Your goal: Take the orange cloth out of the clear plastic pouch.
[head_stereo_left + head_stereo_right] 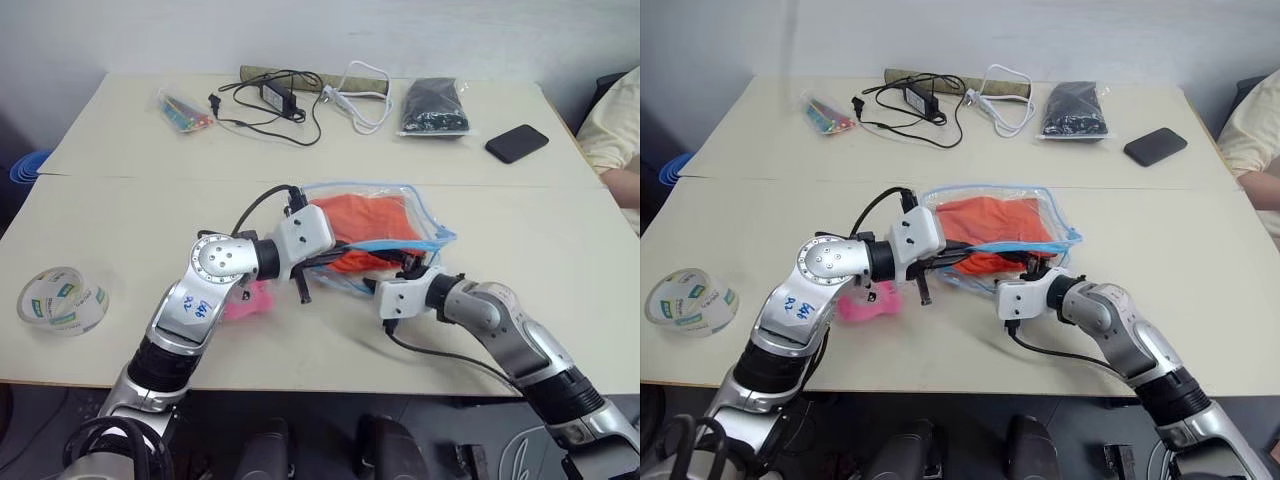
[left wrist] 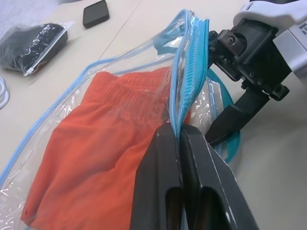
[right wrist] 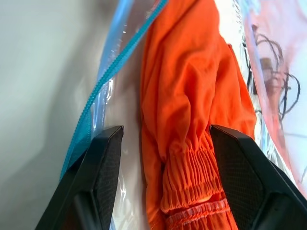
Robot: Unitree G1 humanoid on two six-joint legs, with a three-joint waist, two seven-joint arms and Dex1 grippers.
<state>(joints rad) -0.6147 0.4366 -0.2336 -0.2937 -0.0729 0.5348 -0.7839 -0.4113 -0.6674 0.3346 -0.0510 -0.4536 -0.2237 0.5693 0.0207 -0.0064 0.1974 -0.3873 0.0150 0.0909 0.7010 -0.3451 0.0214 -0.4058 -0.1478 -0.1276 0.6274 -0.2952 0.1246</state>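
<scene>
left gripper (image 2: 181, 136): clamped (fingers together) | right gripper (image 3: 165, 143): spread wide

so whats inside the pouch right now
The orange cloth lies inside the pouch, bunched, its gathered hem toward the open zipper edge. The left gripper pinches that edge; the open right gripper straddles the cloth. Anything beneath the cloth is covered.

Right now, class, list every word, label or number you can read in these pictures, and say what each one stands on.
No text can be read for certain.
Tape roll: green and white printed labels, too small to read.
Left arm: blue handwritten marks on the silver casing, perhaps digits, not legible.
</scene>
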